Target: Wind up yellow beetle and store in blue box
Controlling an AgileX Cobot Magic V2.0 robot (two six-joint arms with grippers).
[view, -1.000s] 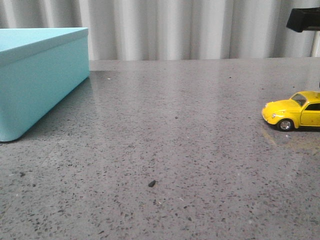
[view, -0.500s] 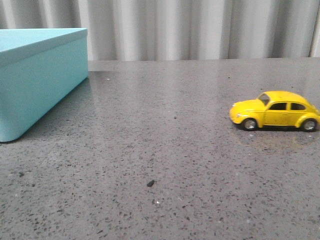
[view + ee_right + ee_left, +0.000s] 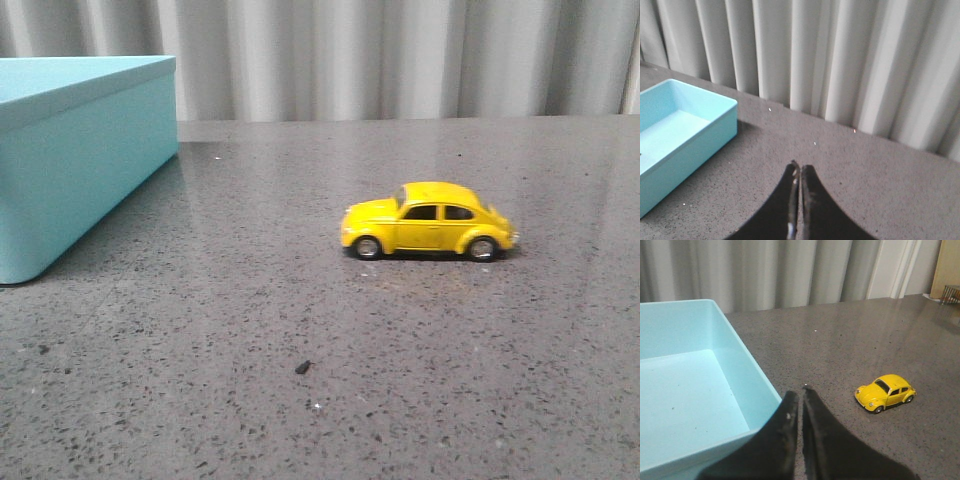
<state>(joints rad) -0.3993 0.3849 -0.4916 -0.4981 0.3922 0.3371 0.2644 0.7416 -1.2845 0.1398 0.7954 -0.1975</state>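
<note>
The grey speckled tabletop (image 3: 250,400) fills the front view. The blue box (image 3: 70,160) sits at the upper left of the frame, open and empty. Right of centre stands the yellow beetle (image 3: 428,221), on its wheels, well apart from the box. Left pincer (image 3: 800,390) and right pincer (image 3: 798,167) are both closed together, holding nothing.

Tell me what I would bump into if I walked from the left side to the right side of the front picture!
Large light turquoise-blue rectangular box → tiny dark speck on the grey speckled table → small glossy yellow toy beetle car.
</note>
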